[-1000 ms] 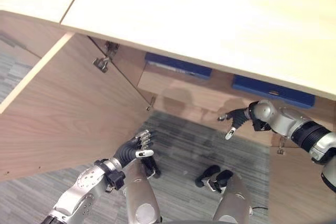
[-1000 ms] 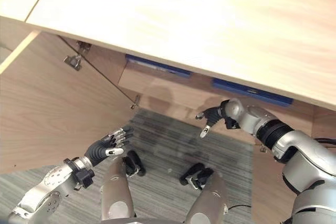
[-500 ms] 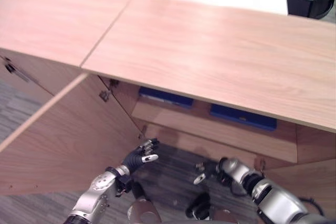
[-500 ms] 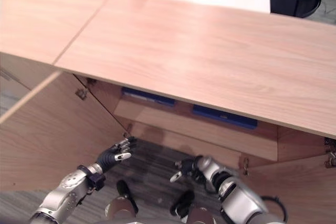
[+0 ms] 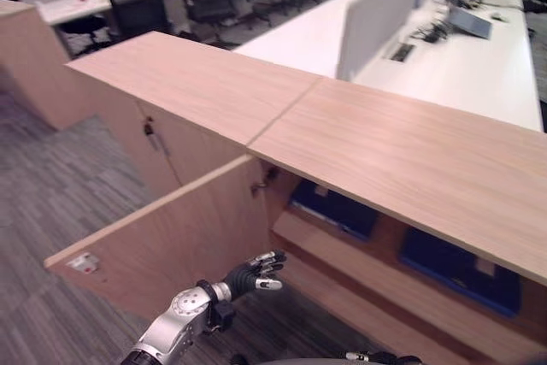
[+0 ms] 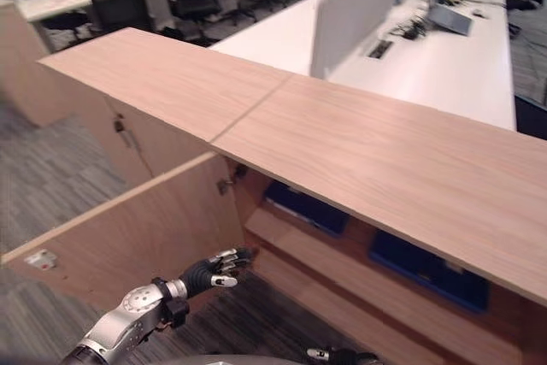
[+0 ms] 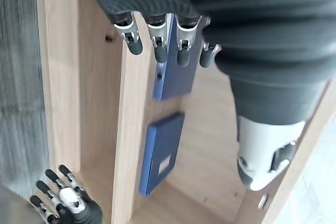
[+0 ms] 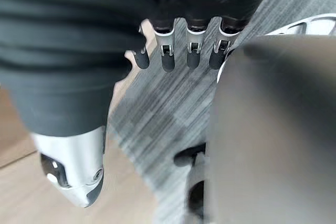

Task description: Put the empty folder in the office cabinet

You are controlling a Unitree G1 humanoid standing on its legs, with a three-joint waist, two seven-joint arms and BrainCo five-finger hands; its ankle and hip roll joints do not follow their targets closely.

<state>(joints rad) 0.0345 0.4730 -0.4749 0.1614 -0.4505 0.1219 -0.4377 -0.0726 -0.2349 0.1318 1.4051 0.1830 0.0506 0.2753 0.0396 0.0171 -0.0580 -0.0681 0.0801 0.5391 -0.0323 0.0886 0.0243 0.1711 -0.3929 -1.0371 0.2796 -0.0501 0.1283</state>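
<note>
Two blue folders lie flat on the shelf inside the open office cabinet [image 5: 385,143], one on the left [image 5: 333,208] and one on the right [image 5: 457,267]; the left wrist view shows both [image 7: 176,61] [image 7: 160,156]. My left hand [image 5: 256,271] hovers open beside the inner face of the open cabinet door [image 5: 171,237], fingers straight, holding nothing. My right hand [image 6: 329,354] sits low at the bottom edge in front of the cabinet, and its wrist view shows relaxed fingers [image 8: 178,51] over the carpet with nothing in them. It also appears in the left wrist view [image 7: 63,203].
The door swings out to the left over grey carpet [image 5: 51,203]. A second cabinet section [image 5: 179,83] with a closed door adjoins on the left. Behind stand a long white desk [image 5: 444,57] with a divider panel and black office chairs [image 5: 137,10].
The camera has tilted up, so the cabinet top and the office behind now show. My right hand has shifted and now shows at the view's bottom. The left hand stays by the door.
</note>
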